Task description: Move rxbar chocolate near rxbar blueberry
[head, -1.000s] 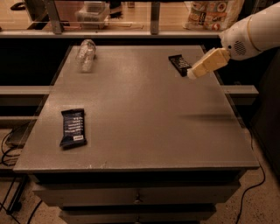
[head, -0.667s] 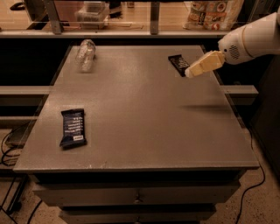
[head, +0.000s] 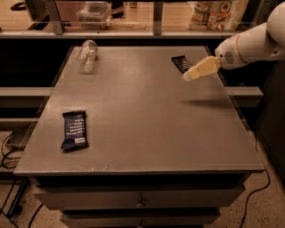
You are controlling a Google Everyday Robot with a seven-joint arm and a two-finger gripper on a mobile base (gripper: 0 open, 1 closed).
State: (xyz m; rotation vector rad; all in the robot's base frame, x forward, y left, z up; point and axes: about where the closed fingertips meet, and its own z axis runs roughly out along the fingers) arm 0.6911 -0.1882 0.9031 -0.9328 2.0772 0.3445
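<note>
The rxbar chocolate point(head: 181, 63), a small black-wrapped bar, lies flat near the table's far right edge. The rxbar blueberry point(head: 74, 129), a dark navy bar with white text, lies flat near the front left. My gripper point(head: 189, 75) hangs above the table at the right, its tan tip just in front of and to the right of the chocolate bar and partly covering its near end. It holds nothing that I can see. The white arm point(head: 249, 44) reaches in from the right.
A clear plastic bottle point(head: 87, 54) lies on its side at the far left of the grey table point(head: 142, 116). Shelves with packaged goods point(head: 218, 13) run behind the table. Drawers sit under the table's front edge.
The gripper has shifted slightly left and lower toward the chocolate bar. Both bars and the bottle have not moved.
</note>
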